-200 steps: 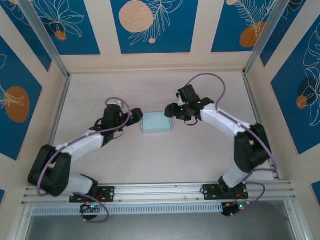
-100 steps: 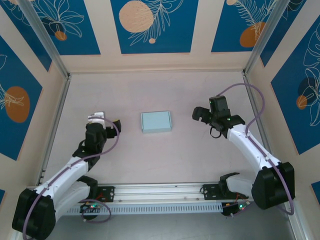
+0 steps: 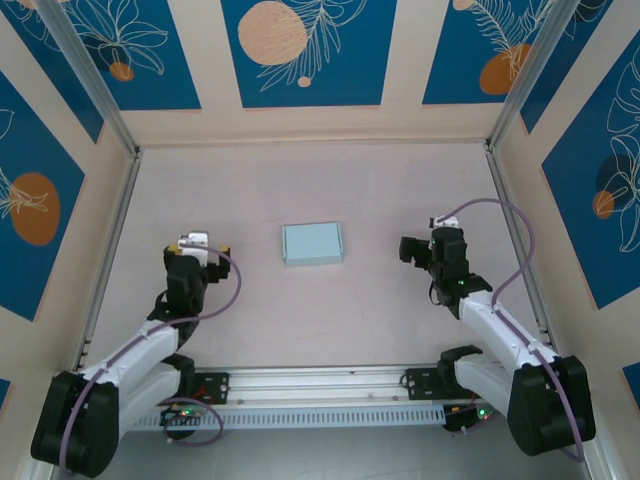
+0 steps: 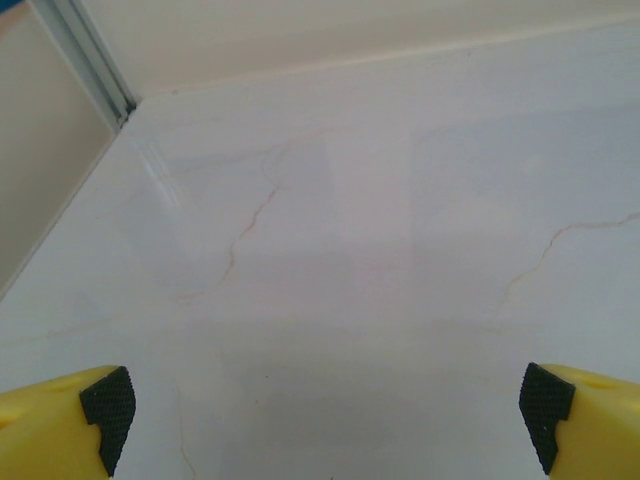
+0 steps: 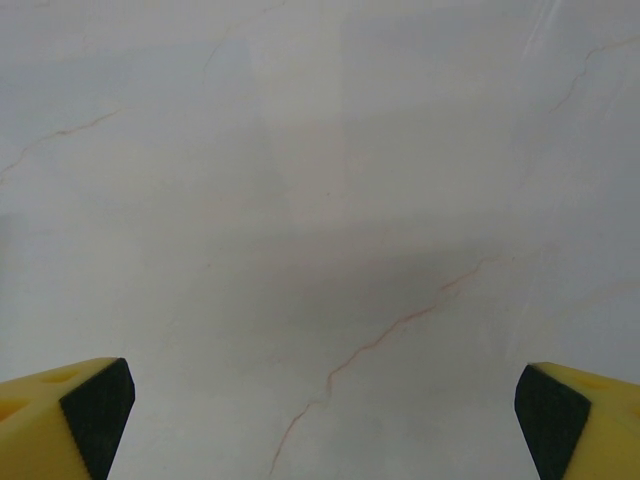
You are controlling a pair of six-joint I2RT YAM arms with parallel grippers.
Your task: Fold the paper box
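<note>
- The paper box is folded up into a small pale-blue rectangular box, sitting flat on the table between the two claws.
- From the left gripper, the box is off to its right, well apart and roughly level with it in the top view.
- From the right gripper, the box is off to its left, also well apart. The gap looks about the same on both sides.
- The left claw is spread wide and gripping nothing. On its wrist cam the left gripper has its yellow fingers with black pads way out at the bottom corners, and bare tabletop shows between them.
- The right claw is the same: wide open and holding nothing. The right gripper has its pads at the far edges of the frame, over pale marble-looking tabletop with a thin reddish vein running ahead of it.
- Ahead of the left claw and up to its left is the corner where the table meets the wall, with a metal post.
- Both arms are tucked back toward the near rail, each with purple cable looping behind its claw.
</note>
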